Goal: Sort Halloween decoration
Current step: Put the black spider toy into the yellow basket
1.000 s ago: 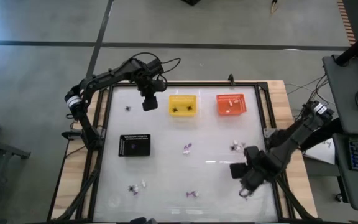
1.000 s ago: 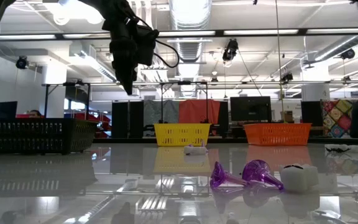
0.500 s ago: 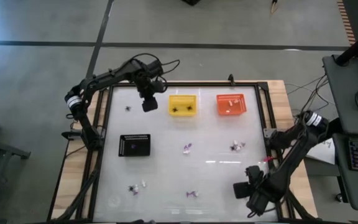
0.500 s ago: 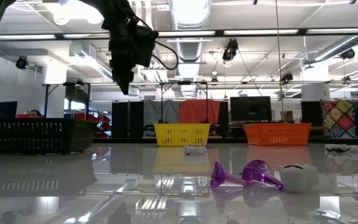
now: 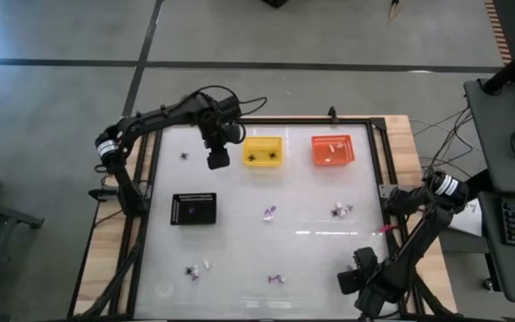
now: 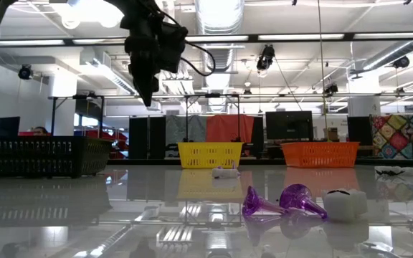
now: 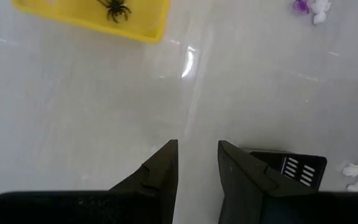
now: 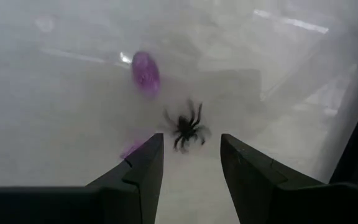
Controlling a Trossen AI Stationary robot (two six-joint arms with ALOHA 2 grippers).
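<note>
Movement over the last second belongs mostly to the right arm: its right gripper [image 5: 352, 279] has swung from the middle right of the overhead frame down to the lower right corner of the table [image 5: 311, 250], while the left gripper [image 5: 217, 159] has only drifted a little down and right and hangs in the upper left, beside the yellow basket [image 5: 263, 141]. In the right wrist view the fingers [image 8: 135, 177] stand well apart with nothing between them, and a black spider [image 8: 188, 130] lies just ahead of them beside a purple trinket [image 8: 145, 73], so this looks like the approach to the next pick. The left fingers [image 7: 160, 171] show only a narrow gap and hold nothing. Counting from above: one yellow basket holding two black spiders [image 5: 261, 157], one orange basket [image 5: 333, 163] with what looks like two white pieces [image 5: 334, 148], and one black tray [image 5: 192, 220]. Halloween decoration left loose on the table: one spider [image 5: 184, 156] at upper left, one purple piece [image 5: 269, 213] at centre, a small mixed cluster [image 5: 340, 210] at centre right, another cluster [image 5: 195, 270] at lower left, one purple piece [image 5: 277, 279] at bottom centre, and the pair at the right gripper. Sorting is plainly far from done.
</note>
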